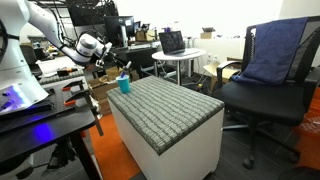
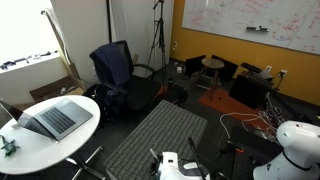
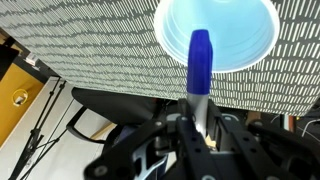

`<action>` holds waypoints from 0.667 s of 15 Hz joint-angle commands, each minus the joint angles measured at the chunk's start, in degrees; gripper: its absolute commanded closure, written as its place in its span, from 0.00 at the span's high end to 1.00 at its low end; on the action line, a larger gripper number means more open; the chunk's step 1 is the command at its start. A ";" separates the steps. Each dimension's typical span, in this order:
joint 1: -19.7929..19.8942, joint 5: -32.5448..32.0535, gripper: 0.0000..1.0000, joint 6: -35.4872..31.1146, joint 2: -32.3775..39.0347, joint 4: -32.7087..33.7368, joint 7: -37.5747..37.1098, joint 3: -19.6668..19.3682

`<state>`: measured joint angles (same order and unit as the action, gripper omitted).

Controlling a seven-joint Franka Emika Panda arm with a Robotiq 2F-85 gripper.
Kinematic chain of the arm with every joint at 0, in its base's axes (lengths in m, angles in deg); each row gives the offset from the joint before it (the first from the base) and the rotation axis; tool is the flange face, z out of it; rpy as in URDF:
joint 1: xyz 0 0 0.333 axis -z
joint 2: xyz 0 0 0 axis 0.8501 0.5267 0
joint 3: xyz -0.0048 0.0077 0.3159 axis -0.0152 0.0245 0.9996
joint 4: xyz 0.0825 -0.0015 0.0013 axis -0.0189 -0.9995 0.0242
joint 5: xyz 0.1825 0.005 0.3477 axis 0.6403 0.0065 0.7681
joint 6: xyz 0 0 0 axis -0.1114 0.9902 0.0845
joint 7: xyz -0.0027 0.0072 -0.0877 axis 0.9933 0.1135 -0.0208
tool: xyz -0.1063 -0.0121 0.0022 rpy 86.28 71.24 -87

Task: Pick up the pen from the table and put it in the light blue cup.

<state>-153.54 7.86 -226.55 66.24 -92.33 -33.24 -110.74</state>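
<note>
In the wrist view my gripper (image 3: 200, 122) is shut on the pen (image 3: 200, 58), a blue-purple stick with a paler end near the jaws. Its blue tip points into the open mouth of the light blue cup (image 3: 240, 30), directly above it. In an exterior view the cup (image 1: 124, 86) stands at the far left corner of the grey-topped table (image 1: 170, 108), with my gripper (image 1: 121, 68) just above it. In an exterior view my gripper (image 2: 172, 165) hangs over the near edge of the table (image 2: 150, 135), and the cup is hidden there.
A black office chair with a blue cloth (image 1: 277, 55) stands beside the table and also shows in an exterior view (image 2: 113, 68). A round white table with a laptop (image 2: 55, 120) is close by. A stool (image 2: 213, 68) and cables lie farther off.
</note>
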 commanded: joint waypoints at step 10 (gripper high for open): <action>2.27 1.67 0.35 -2.49 1.78 2.82 -0.79 2.71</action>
<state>-152.51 8.63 -226.87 67.42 -90.08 -33.24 -108.91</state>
